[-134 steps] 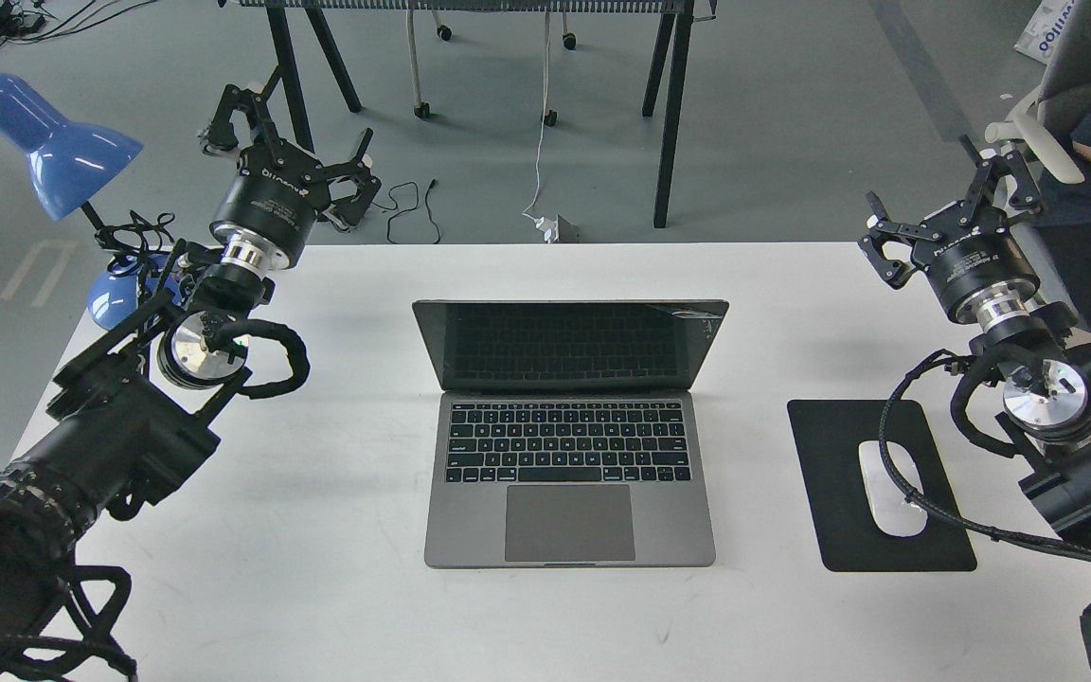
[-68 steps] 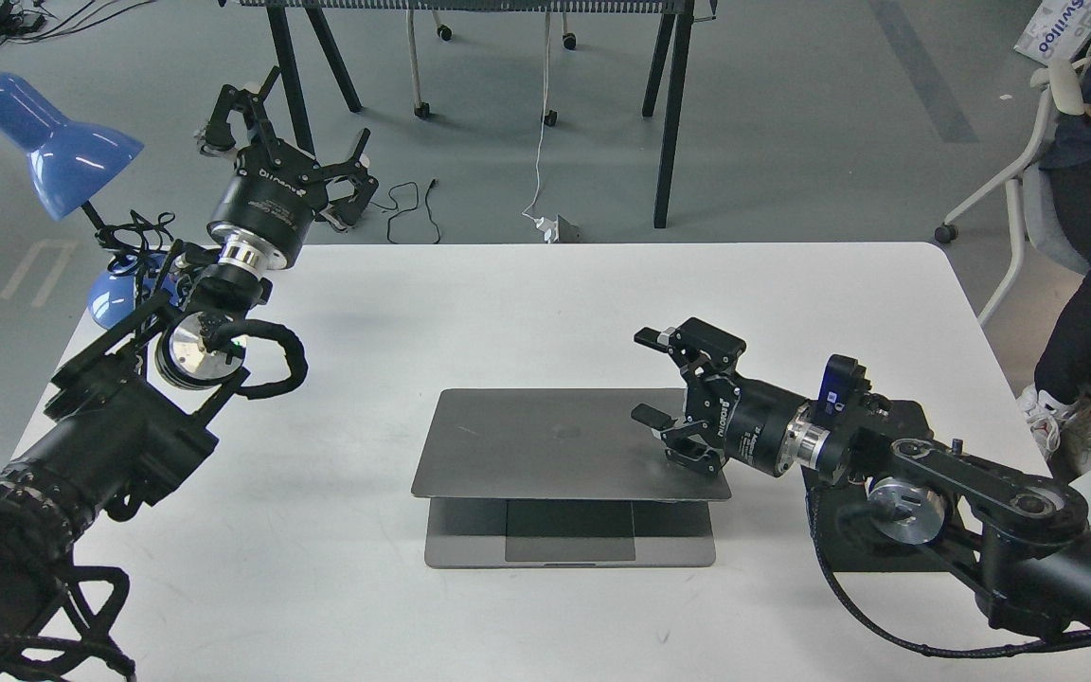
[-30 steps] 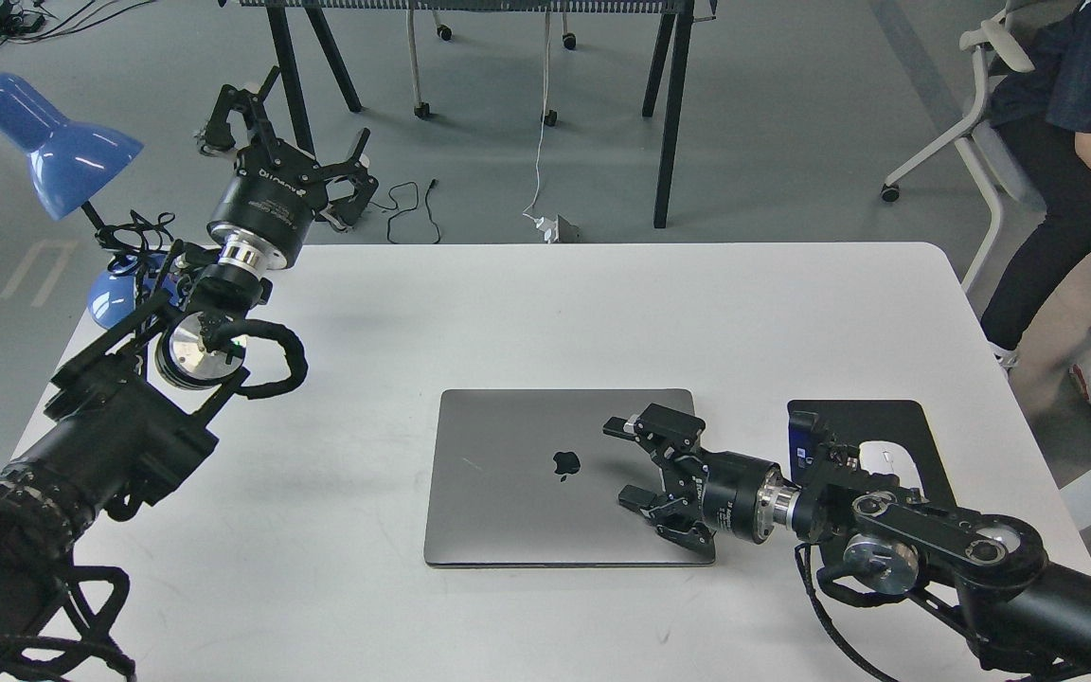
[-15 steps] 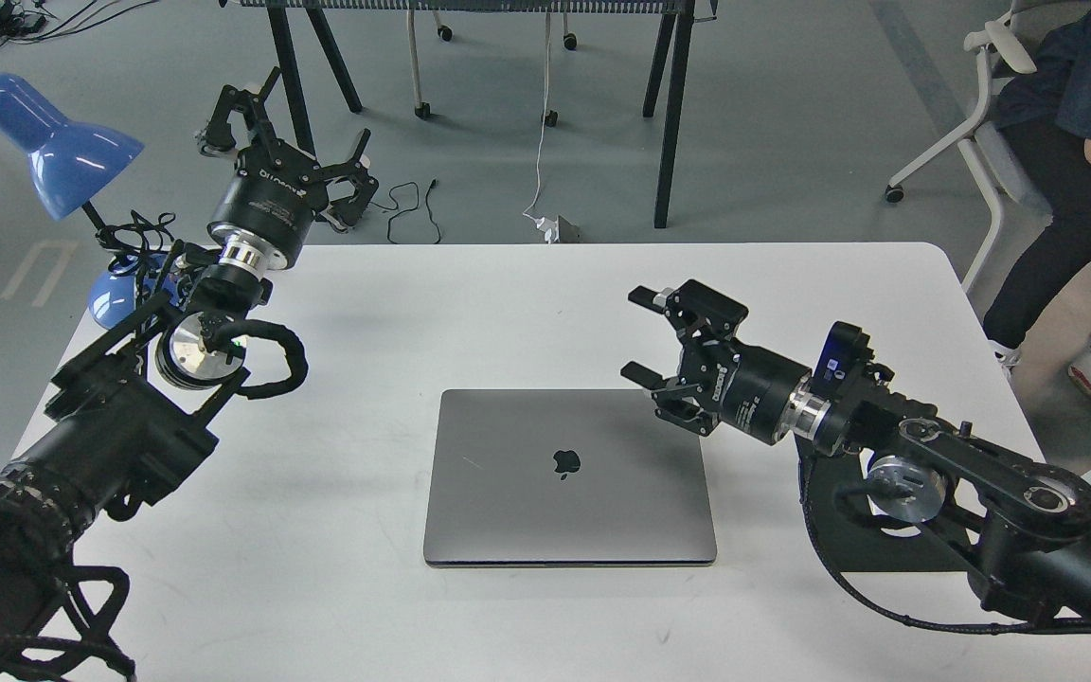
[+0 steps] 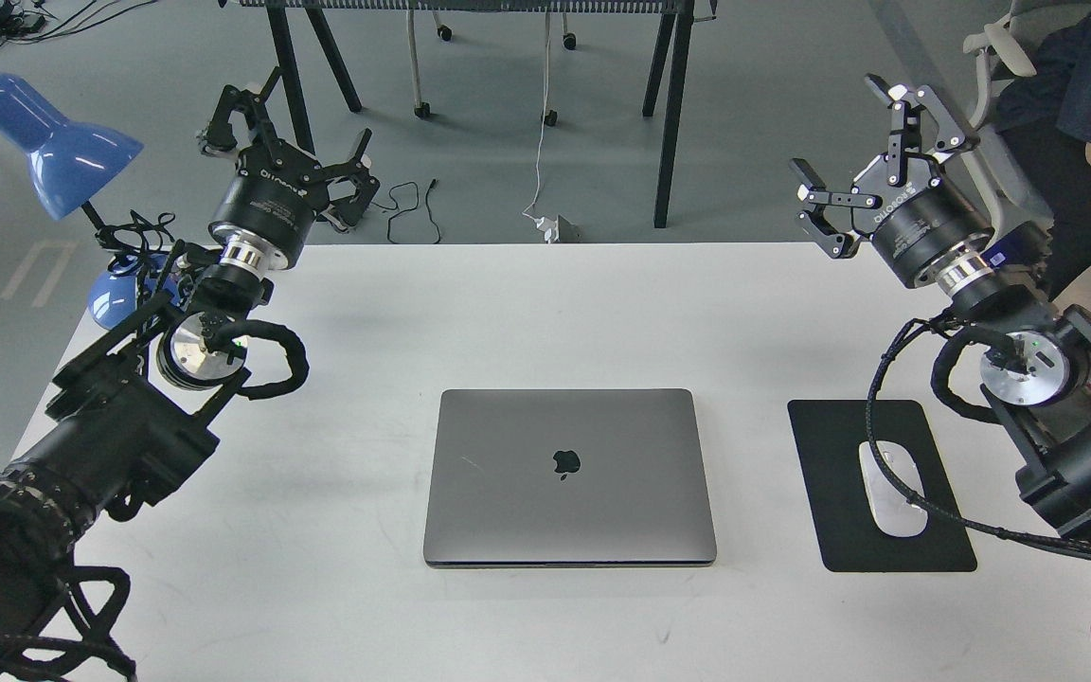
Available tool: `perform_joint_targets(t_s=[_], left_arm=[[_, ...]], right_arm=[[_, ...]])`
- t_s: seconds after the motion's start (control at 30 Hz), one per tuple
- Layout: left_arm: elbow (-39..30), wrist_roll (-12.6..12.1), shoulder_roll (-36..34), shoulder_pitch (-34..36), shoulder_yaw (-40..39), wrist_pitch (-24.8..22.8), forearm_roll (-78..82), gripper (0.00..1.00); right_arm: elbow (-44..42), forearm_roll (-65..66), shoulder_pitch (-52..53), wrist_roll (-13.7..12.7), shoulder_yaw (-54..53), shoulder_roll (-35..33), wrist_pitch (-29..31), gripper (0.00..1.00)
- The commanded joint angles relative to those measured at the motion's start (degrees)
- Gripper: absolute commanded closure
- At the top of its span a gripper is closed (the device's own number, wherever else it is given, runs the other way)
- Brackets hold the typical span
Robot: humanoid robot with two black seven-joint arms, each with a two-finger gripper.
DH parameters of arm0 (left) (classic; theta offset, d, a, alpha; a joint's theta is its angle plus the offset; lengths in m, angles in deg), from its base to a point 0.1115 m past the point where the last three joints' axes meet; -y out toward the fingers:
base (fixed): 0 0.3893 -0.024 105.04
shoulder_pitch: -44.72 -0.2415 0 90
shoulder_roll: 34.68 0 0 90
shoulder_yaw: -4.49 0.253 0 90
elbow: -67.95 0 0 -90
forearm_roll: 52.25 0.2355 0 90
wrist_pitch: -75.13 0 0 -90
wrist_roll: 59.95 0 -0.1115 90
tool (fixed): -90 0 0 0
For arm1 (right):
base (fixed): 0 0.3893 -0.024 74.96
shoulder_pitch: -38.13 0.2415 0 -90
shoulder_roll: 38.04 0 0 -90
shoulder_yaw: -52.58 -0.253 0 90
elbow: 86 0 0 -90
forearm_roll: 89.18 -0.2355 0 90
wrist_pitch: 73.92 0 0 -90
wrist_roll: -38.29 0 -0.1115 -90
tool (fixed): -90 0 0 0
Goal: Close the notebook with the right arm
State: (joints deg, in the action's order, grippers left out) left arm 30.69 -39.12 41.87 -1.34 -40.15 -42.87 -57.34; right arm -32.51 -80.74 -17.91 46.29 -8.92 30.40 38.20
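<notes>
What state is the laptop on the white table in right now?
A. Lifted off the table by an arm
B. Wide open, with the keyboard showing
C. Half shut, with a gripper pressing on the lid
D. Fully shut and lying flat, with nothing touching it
D: the notebook lies shut and flat, logo up, while the right gripper is raised well clear of it.

On the lid of the closed notebook (image 5: 569, 476) I see a black apple logo (image 5: 562, 463), roughly at the lid's middle. My left gripper (image 5: 282, 142), far left of the notebook, carries white lettering on its black body that reads upside down; I make it out as ROBOTIQ. My right gripper (image 5: 863, 156), far right of the notebook, bears the same lettering on its body
</notes>
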Motion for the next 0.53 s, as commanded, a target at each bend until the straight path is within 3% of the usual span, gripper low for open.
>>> perform_joint_targets(t_s=[0.0, 0.23, 0.5], left_arm=[[0.00, 0.00, 0.00, 0.00, 0.00, 0.00, 0.00, 0.00], [0.00, 0.00, 0.00, 0.00, 0.00, 0.00, 0.00, 0.00], [0.00, 0.00, 0.00, 0.00, -0.09, 0.00, -0.09, 0.00]], right_arm=[[-6.36, -9.21, 1.45, -0.27, -0.11, 0.12, -0.14, 0.00], [-15.42, -10.98, 3.30, 0.17, -2.57, 2.31, 0.12, 0.00], [-15.34, -10.89, 5.67, -0.01, -1.52, 2.23, 0.38, 0.00]])
